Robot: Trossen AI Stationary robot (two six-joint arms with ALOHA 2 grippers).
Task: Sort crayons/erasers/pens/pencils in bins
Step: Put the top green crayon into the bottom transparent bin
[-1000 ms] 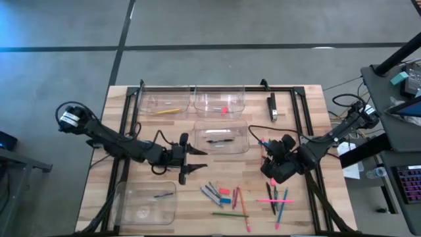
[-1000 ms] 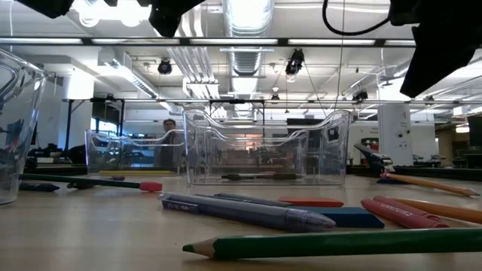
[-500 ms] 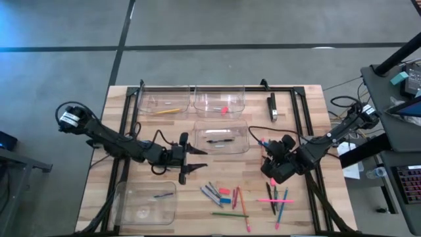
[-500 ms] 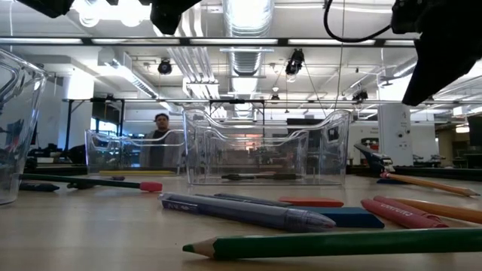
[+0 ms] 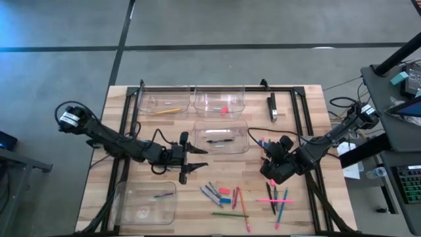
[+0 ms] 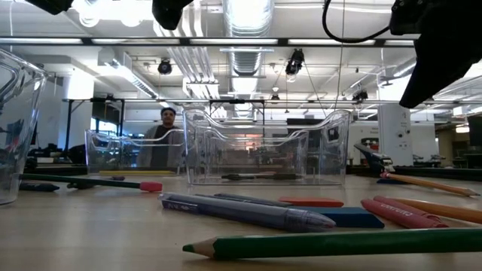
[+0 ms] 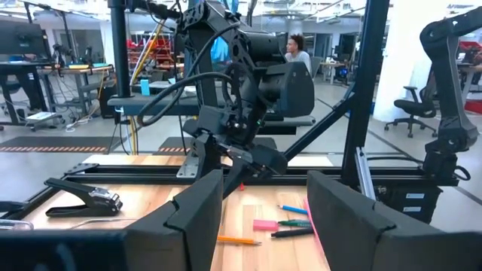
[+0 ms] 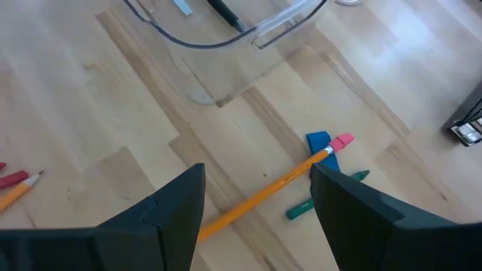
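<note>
Right hand [image 8: 256,218] spread, empty, above an orange pencil [image 8: 263,190] lying on the surface [image 8: 90,113] beside the centre bin [image 5: 223,138]. Left hand [image 5: 189,161] spread, empty, left of that bin. Loose sticks [image 5: 227,196] remain unsorted near the front

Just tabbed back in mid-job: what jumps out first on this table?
The loose scatter of sticks on the near table edge, unsorted. Above it the right gripper hovers with fingers open over an orange pencil; the left gripper waits, empty, beside the middle bin.
</note>
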